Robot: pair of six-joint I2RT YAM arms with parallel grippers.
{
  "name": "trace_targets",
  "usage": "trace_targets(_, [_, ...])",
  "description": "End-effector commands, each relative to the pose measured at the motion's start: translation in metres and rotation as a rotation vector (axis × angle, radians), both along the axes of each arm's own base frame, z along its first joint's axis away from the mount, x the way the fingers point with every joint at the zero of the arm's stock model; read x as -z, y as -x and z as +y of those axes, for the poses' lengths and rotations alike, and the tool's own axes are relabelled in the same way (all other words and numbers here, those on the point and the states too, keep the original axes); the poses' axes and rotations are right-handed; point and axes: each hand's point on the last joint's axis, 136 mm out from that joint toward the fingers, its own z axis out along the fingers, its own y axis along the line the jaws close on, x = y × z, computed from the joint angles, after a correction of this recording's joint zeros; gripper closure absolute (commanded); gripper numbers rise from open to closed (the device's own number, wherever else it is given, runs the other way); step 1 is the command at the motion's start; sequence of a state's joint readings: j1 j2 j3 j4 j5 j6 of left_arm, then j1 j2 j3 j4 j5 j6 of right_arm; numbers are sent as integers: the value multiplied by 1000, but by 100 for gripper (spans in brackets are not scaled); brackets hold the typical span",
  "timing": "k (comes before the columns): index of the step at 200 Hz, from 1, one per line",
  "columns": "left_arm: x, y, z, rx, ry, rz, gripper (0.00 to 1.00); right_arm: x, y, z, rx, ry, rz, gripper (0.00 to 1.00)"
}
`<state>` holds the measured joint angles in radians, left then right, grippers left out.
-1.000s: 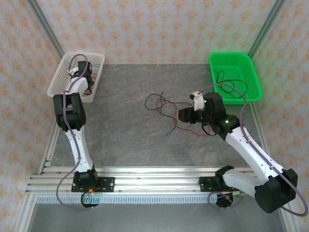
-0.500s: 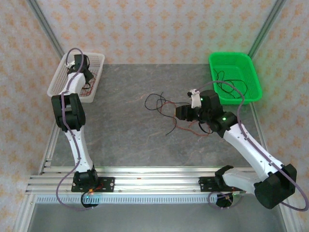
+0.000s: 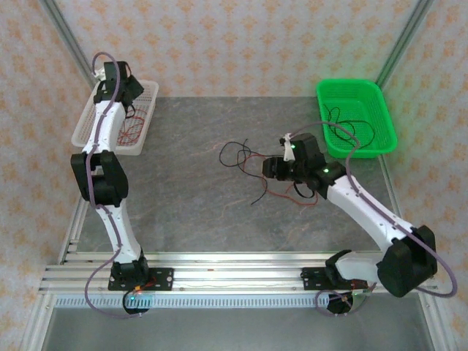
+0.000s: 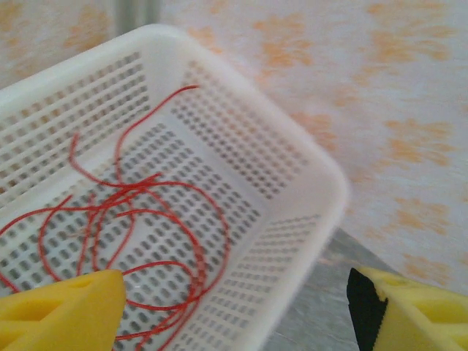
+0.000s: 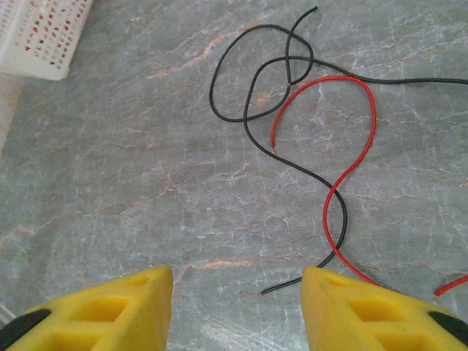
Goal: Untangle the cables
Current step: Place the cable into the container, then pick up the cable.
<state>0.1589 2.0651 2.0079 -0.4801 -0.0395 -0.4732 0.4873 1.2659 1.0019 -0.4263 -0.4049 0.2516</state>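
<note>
A grey tabletop (image 3: 183, 197) with a marbled, stone-like pattern of pale and rust-coloured veins forms the floor of the enclosure. Cream wallpaper (image 3: 234, 44) printed with orange floral motifs closes it in. Bare aluminium posts (image 3: 66, 33) stand at the far corners, and a ribbed aluminium rail (image 3: 234, 278) along the near edge carries both arm bases.

At the far left corner sits a white basket (image 3: 150, 110), rectangular plastic with slotted walls and floor. Thin red cables (image 4: 146, 212) lie in loose, overlapping curls on its floor. The left gripper (image 4: 234, 307) hangs above that basket, its yellow fingers (image 4: 58, 307) spread wide with nothing between them.

At the far right, a glossy green basket (image 3: 351, 85) of the same slotted kind holds a curly black cable (image 3: 333, 115).

Mid-table lies the tangle (image 3: 245, 155): a black wire (image 5: 248, 88) looped over itself, and a red wire (image 5: 362, 139) in an S-curve crossing it. The right gripper (image 5: 238, 307) hovers over the table just beside it, jaws parted, gripping nothing.
</note>
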Motion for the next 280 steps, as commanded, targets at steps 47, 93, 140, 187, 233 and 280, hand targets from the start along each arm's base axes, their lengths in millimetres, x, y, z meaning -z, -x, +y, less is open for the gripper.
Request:
trace_targets(47, [-76, -20, -143, 509, -45, -142, 17, 17, -50, 53, 15, 42, -3, 53])
trace_targets(93, [-92, 1, -218, 656, -160, -126, 17, 60, -98, 76, 59, 101, 38, 58])
trace_targets(140, [-127, 53, -248, 655, -190, -204, 17, 99, -129, 97, 62, 134, 92, 63])
trace_targets(187, [-129, 109, -266, 648, -220, -209, 17, 128, -139, 102, 79, 160, 131, 64])
trace_targets(233, [-122, 152, -297, 716, -200, -246, 17, 141, -144, 104, 89, 173, 141, 70])
trace_targets(280, [-108, 176, -305, 721, -198, -239, 17, 122, -148, 108, 99, 144, 111, 100])
